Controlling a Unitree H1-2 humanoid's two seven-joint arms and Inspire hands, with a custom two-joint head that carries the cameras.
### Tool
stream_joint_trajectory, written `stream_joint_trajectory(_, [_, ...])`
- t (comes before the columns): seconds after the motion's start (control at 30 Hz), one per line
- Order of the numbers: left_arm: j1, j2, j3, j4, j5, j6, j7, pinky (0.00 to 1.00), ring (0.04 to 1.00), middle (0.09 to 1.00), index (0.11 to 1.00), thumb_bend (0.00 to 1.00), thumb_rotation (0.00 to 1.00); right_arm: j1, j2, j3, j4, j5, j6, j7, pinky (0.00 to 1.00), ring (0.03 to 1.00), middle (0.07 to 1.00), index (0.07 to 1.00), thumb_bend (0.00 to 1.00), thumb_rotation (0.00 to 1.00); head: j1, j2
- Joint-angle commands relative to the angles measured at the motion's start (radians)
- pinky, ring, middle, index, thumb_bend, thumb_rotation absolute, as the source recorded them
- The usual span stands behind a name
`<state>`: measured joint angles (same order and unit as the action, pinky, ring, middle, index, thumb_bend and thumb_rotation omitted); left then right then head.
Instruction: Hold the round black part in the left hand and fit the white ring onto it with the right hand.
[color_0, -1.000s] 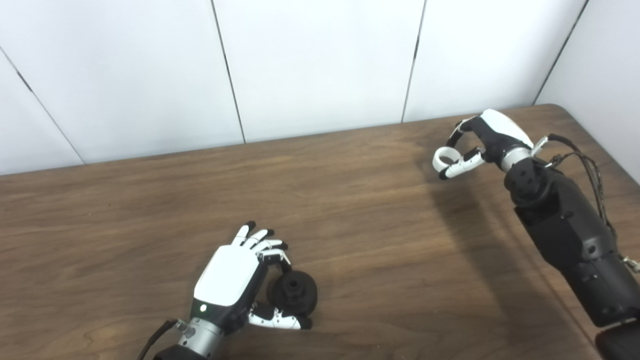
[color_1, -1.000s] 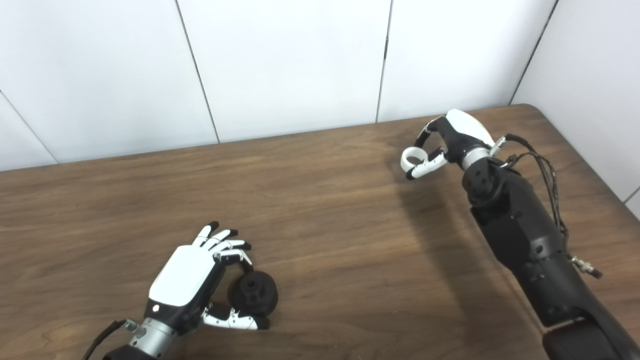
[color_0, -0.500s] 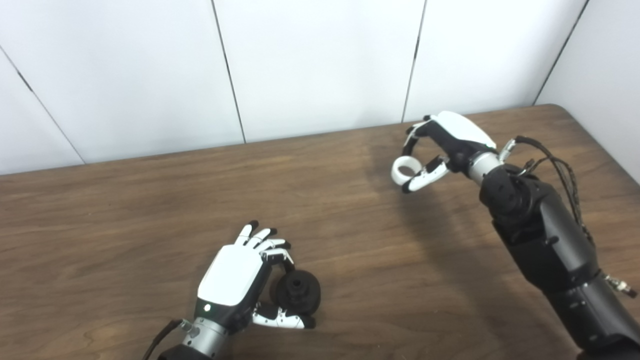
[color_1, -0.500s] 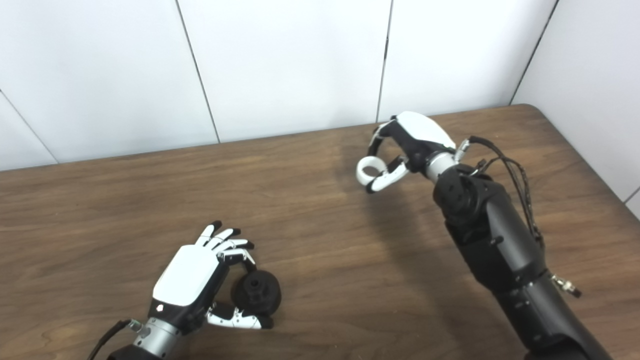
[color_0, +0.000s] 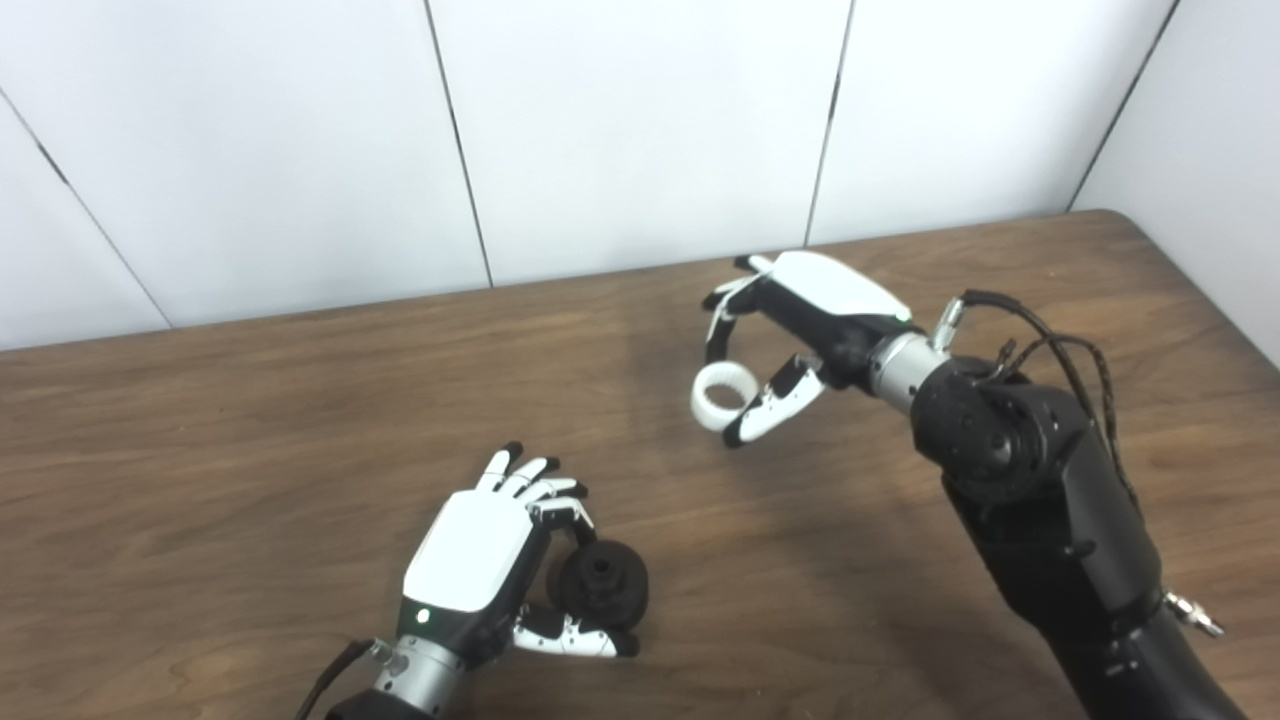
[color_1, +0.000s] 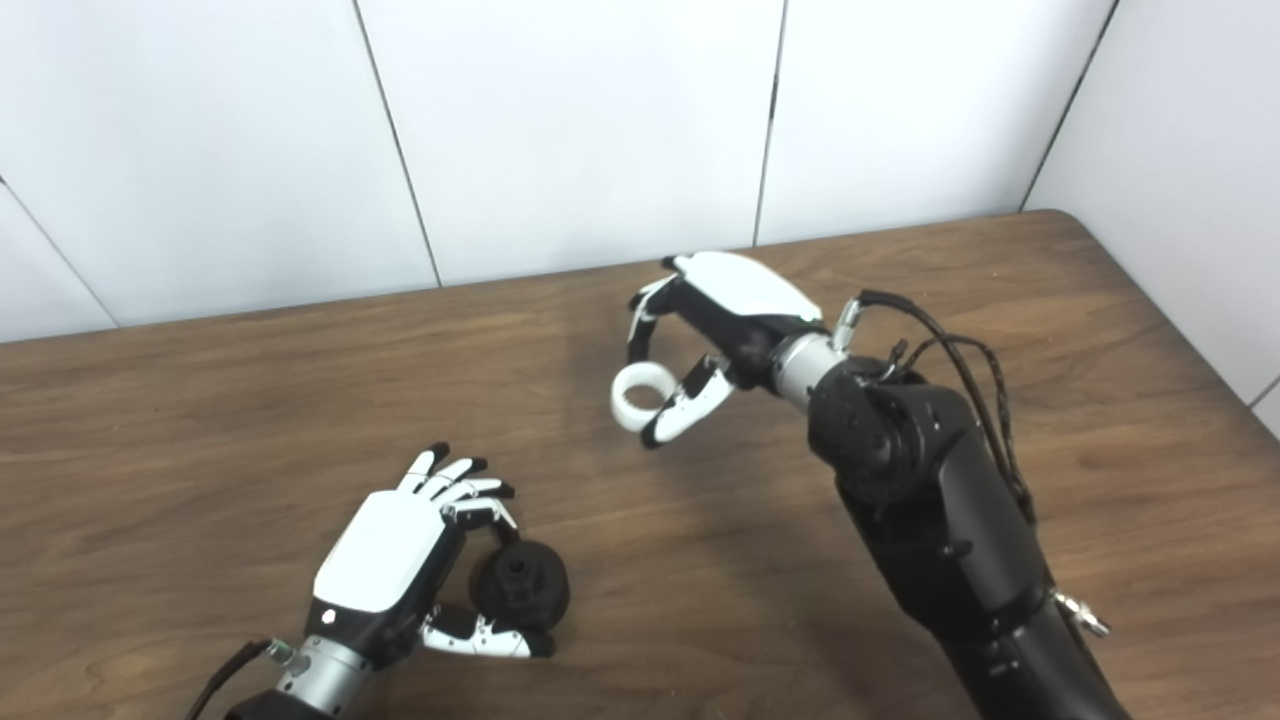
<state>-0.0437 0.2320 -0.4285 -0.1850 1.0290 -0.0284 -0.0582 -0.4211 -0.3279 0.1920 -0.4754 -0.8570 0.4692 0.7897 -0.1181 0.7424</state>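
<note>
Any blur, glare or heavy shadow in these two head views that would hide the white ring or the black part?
Left eye view: white ring sharp in the right robot hand, soft arm shadow on the table, no glare. Right eye view: black part dark with little surface detail, though its outline reads clearly against the left robot hand.

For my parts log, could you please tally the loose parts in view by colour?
Black: 1, the round black part, held by the left hand.
White: 1, the white ring, held by the right hand.
Total: 2.
</note>
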Motion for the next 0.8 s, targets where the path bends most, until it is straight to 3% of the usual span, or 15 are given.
stream_joint_trajectory(0.0, [0.001, 0.000, -0.008, -0.007, 0.026, 0.007, -0.013, 1.00, 0.898, 0.786, 0.484, 0.52, 0.06, -0.019, -0.002, -0.009, -0.047, -0.009, 0.000, 0.015, 1.00, 0.996, 0.853, 0.484, 0.52, 0.13, 0.008, 0.004])
stream_joint_trajectory(0.43, [-0.001, -0.006, -0.014, -0.015, 0.023, 0.020, -0.018, 1.00, 0.905, 0.788, 0.485, 0.52, 0.06, 0.046, 0.033, 0.052, -0.148, -0.004, -0.003, 0.062, 1.00, 0.975, 0.861, 0.484, 0.52, 0.13, 0.062, 0.028])
stream_joint_trajectory(0.77, [-0.005, -0.010, -0.015, -0.014, 0.034, 0.027, -0.016, 1.00, 0.902, 0.788, 0.484, 0.52, 0.06, 0.097, 0.088, 0.099, -0.155, -0.020, -0.006, 0.062, 1.00, 0.992, 0.870, 0.484, 0.52, 0.13, 0.059, 0.033])
